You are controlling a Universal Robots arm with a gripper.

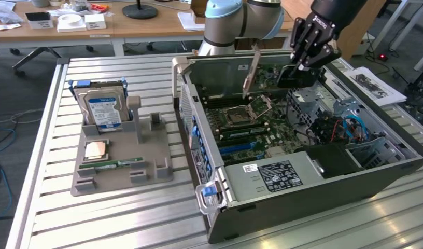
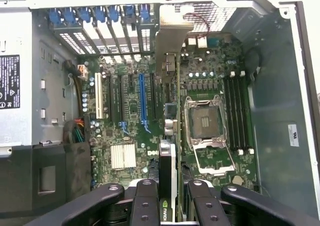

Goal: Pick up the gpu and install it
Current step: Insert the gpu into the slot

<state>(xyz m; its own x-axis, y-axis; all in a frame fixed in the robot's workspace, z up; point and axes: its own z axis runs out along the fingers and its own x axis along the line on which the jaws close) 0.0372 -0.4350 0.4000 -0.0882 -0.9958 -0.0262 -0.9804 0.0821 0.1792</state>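
In the exterior view, my black gripper [image 1: 305, 66] hangs over the open grey metal computer case [image 1: 377, 171] on the slatted metal table [image 1: 128, 218]. Its fingers are clenched on the gpu [image 1: 252, 72], a thin dark card with a silvery end bracket, held on edge over the green motherboard [image 1: 246, 124]. In the wrist view, my fingers [image 2: 145, 201] pinch the gpu [image 2: 166, 163] from both sides, and it lines up between the long blue slot [image 2: 142, 101] and the square silver processor socket [image 2: 205, 121].

Gpu [image 2: 166, 171]: dark card, silvery bracket. Gripper [image 2: 170, 187]: black. Motherboard [image 2: 130, 131]: green, blue slot. Hard drive [image 1: 104, 110]: silver, blue label. Case [image 1: 301, 194]: grey.
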